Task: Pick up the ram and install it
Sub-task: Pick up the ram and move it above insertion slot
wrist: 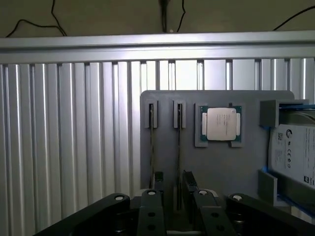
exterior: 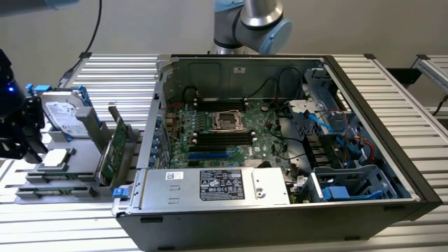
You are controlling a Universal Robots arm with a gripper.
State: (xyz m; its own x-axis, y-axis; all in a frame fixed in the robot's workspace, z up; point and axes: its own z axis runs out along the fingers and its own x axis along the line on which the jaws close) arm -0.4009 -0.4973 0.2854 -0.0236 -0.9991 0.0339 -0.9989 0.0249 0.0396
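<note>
- Alignment is the whole question: the ram (wrist: 178,147) stands on its thin edge in a slot of the grey holder (wrist: 216,167), and in the wrist view its line runs straight into the gap of my claw (wrist: 173,179).
- Its long axis runs away from me across the holder, from under my fingers (wrist: 189,179) to the bracketed slot end at the holder's far edge. That is parallel to the slats of the table (wrist: 74,147).
- My claw is part open and has nothing in it. One finger sits to each side of the stick's line, so I judge the gap lies across the thin board, not along it.
- A second stick (wrist: 151,147) stands parallel just beside the ram, on the side away from the processor (wrist: 221,123). It falls just outside my finger, close enough that I judge a sideways slip could catch it.
- The processor lies between the ram and the hard drive (wrist: 293,147), which sits at the holder's opposite edge.
- I cannot tell how high I hang over the ram's top edge.
- In the exterior view I am at the exterior view's left, well apart from the open computer case (exterior: 280,131).
</note>
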